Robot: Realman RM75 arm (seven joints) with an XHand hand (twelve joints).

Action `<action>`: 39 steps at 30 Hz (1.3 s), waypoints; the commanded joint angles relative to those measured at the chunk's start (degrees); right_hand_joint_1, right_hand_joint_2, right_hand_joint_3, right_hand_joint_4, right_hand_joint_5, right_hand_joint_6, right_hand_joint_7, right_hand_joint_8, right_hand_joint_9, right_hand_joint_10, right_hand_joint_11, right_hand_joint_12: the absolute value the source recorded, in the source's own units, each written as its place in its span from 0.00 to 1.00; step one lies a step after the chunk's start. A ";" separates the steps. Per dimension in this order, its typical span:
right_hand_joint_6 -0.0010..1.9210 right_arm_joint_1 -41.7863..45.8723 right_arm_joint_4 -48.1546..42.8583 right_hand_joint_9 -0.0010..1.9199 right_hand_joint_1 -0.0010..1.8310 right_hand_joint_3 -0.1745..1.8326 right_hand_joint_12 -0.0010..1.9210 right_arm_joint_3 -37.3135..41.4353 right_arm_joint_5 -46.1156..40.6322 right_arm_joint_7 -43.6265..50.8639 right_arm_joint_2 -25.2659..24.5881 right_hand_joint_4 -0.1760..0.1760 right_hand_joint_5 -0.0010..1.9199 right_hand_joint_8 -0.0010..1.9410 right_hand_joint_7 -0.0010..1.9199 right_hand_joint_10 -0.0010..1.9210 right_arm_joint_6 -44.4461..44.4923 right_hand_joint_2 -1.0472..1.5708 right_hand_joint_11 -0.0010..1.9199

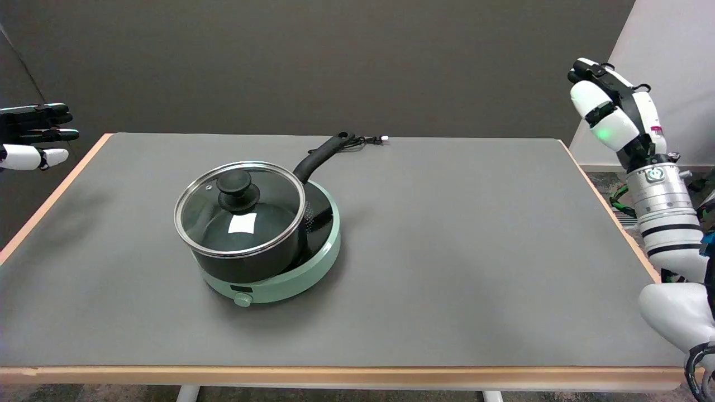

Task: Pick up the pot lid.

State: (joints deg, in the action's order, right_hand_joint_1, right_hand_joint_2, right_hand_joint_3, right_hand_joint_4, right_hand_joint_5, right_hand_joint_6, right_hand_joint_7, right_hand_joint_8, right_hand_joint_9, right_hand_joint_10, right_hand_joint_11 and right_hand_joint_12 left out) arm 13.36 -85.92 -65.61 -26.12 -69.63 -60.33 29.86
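Note:
A glass pot lid (262, 195) with a steel rim and a black knob (238, 188) lies on a black saucepan (248, 268), left of the table's middle. The pan's black handle (320, 157) points toward the far edge. My right hand (611, 109) is raised in the air beyond the table's right edge, far from the lid. It holds nothing, and its fingers are loosely bent and apart.
The pan stands on a round mint-green cooker (315, 259) with a front dial; its cable (366, 140) trails to the far edge. The grey table (475, 251) has a wooden rim. The idle left hand (33, 137) hangs at the upper left.

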 commanded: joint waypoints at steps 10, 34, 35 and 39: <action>0.10 -4.49 -8.64 0.13 0.33 0.52 0.22 2.65 30.83 0.06 3.21 0.36 0.21 0.10 0.20 0.13 -2.60 0.62 0.03; 0.08 -5.57 -21.07 0.07 0.39 0.55 0.18 -2.70 37.71 0.38 2.13 0.46 0.12 0.08 0.12 0.12 -23.89 0.58 0.01; 0.08 -5.57 -20.99 0.07 0.39 0.55 0.18 -2.70 37.91 0.38 2.13 0.46 0.12 0.08 0.12 0.12 -23.78 0.58 0.01; 0.08 -5.61 -20.15 0.06 0.39 0.55 0.18 -1.98 41.97 0.49 2.13 0.47 0.12 0.08 0.10 0.12 -22.30 0.58 0.01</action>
State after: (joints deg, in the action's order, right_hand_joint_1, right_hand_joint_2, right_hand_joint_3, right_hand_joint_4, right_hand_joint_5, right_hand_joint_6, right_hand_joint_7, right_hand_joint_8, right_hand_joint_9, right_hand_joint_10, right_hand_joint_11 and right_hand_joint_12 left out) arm 8.52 -101.86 -66.50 6.73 -69.50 -58.33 14.16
